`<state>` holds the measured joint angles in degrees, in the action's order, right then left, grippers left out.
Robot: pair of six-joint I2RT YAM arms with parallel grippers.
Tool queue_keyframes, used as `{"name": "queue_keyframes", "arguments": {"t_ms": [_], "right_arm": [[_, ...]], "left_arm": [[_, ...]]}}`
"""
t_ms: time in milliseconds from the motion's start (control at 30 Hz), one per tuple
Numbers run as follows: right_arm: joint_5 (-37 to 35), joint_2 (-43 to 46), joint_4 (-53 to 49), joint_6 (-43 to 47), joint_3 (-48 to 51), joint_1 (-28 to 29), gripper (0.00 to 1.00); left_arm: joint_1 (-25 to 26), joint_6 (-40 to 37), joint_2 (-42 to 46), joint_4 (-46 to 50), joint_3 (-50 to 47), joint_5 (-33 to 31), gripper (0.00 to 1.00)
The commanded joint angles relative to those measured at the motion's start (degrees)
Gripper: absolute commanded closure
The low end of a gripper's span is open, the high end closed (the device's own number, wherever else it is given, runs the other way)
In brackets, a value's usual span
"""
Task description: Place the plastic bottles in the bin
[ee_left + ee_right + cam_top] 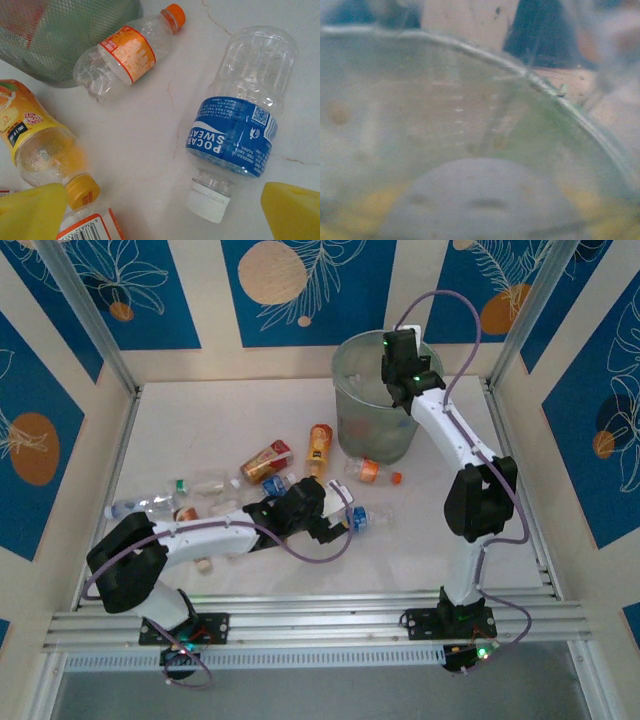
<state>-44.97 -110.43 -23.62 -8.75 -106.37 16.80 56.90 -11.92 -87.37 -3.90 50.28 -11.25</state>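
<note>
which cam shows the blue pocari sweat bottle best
Left wrist view: the Pocari Sweat bottle lies large and sharp, blue label readable, white cap clear. The top external view shows it small beside the left gripper. The right wrist view faces the bin.

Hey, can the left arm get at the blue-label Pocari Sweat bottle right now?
Probably yes. The left gripper hangs open over the blue-label bottle, which lies free on the table with nothing on top. The yellow-capped bottle beside one finger might get nudged.
</note>
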Motion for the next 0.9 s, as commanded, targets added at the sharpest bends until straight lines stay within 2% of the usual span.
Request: {"name": "queue_keyframes", "arguments": {"t_ms": [0,167,500,867], "right_arm": [[-0.61,3.45,0.6,-2.62,1.68,-0.25,0.33],[-0.55,6.43,0.34,-5.16,4.83,-0.18,0.2],[-0.05,12.79,0.94,-6.29,8.1,0.25,0.19],[1.36,16.63,-0.41,-4.72,6.57,1.3,0.18]], "left_arm": [[-0.13,0.95,1.56,-0.14,0.17,-1.19,0.0],[-0.18,0.95,1.56,0.33,0.52,-1.85,0.01],[-0.32,1.13,1.9,1.0,1.22,-2.98,0.01],[-0.48,2.84,4.6,2.06,0.97,-4.69,0.0]]}}
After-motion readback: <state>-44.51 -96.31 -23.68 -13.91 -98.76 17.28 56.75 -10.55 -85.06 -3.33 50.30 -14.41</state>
